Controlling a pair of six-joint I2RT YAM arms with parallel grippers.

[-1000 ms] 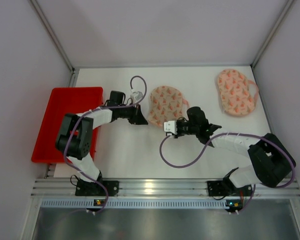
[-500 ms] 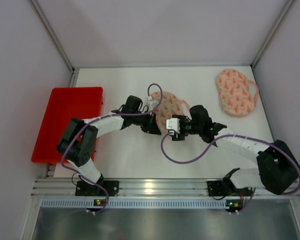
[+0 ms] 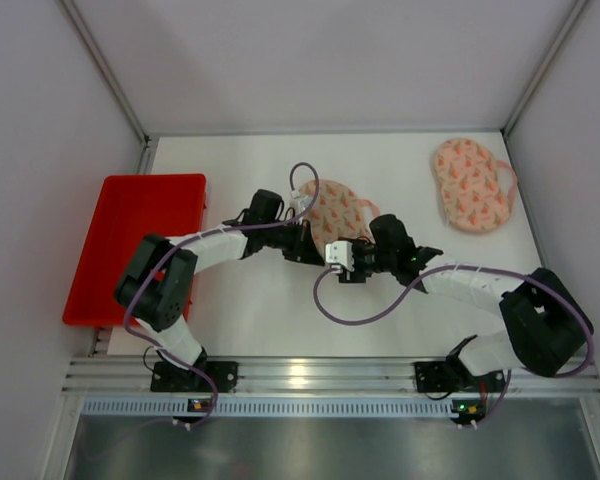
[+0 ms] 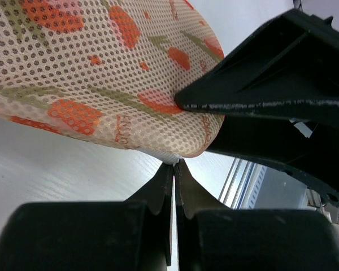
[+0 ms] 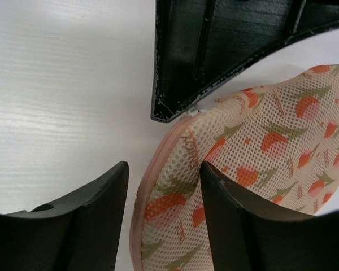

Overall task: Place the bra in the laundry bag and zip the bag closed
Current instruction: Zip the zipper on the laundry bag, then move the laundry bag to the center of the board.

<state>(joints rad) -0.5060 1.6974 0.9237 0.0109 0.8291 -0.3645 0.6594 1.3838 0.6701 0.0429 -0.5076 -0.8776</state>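
Now: peach mesh laundry bag (image 3: 332, 210), red-orange print; left gripper (image 4: 174, 165) closed, maybe nipping rim; right gripper (image 5: 164, 169) parted.

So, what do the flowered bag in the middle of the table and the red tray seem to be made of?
The bag looks like soft mesh fabric, matte: small holes cover it, with printed flowers and a pink sewn edge. The tray seems hard plastic, smooth, with a raised rim; painted metal cannot be ruled out.
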